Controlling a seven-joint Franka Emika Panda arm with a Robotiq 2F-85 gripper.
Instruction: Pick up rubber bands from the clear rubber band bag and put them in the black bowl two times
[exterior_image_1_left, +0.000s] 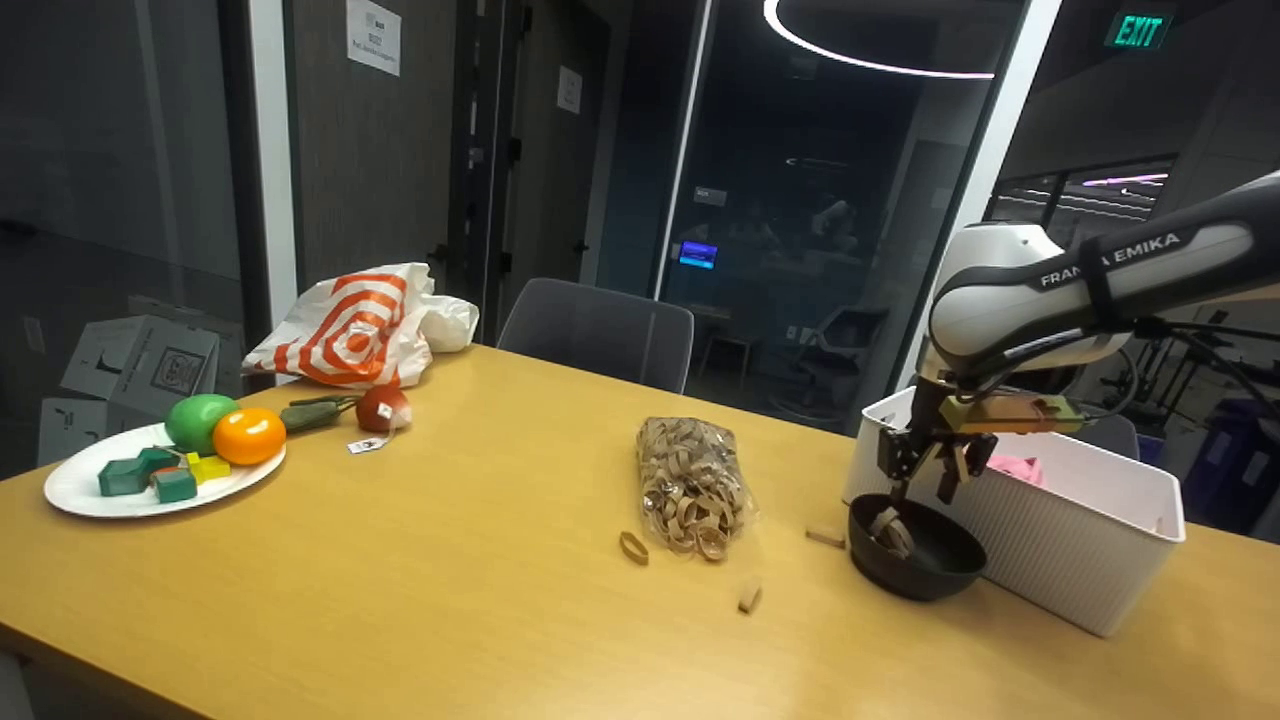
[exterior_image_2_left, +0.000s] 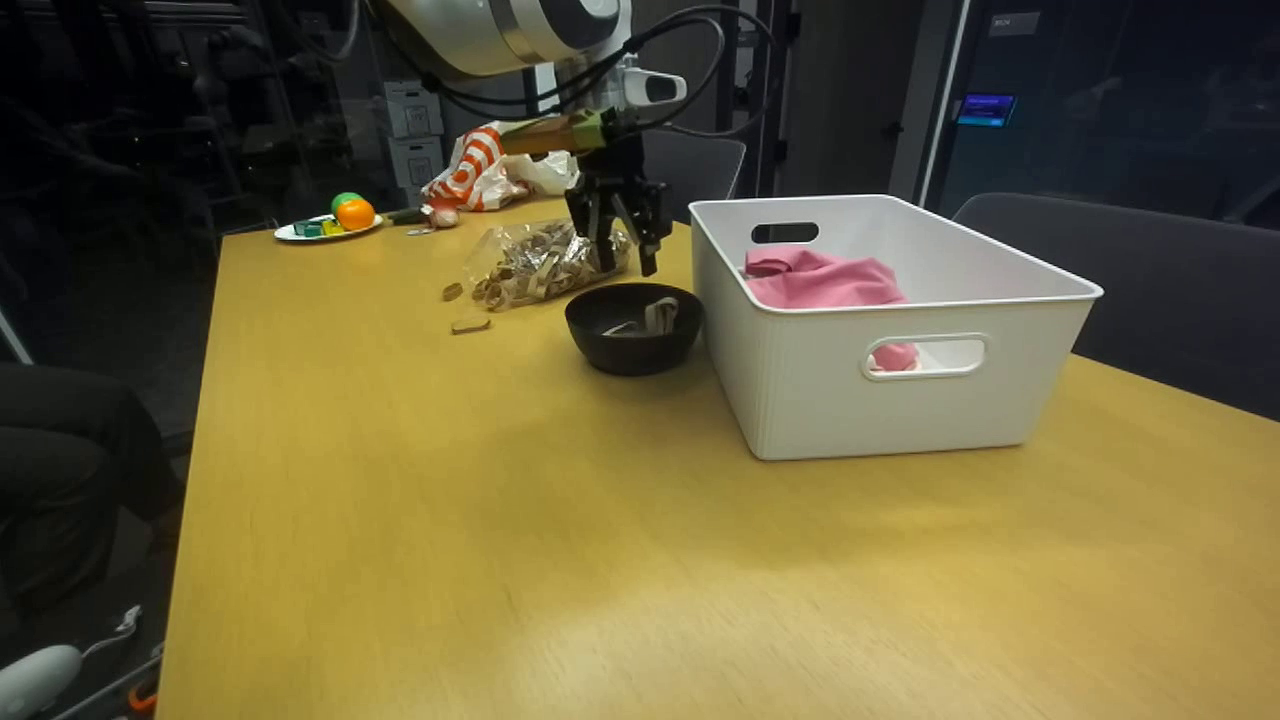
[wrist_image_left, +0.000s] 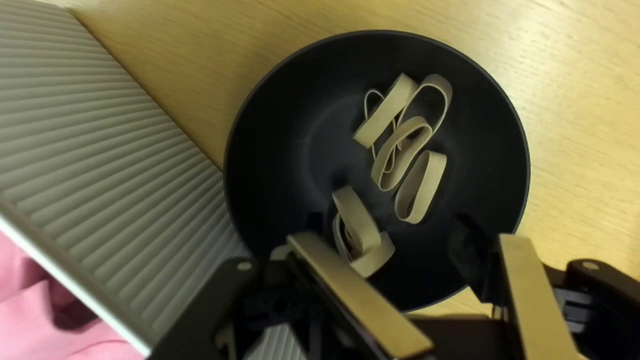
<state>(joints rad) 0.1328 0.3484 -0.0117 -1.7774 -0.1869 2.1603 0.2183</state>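
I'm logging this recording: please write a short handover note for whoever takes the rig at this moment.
Gripper: open, above the black bowl; no band seen gripped.
Where things are: the bowl stands beside the white bin. The clear rubber band bag lies on the table, bands visible inside. Three loose rubber bands lie outside bag and bowl.
Done: several rubber bands are in the bowl.
Left: these pictures don't settle whether that is one transfer or two; if one, probably another pick from the bag.

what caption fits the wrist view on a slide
Open gripper over a black bowl holding loose rubber bands, a ribbed white box alongside.
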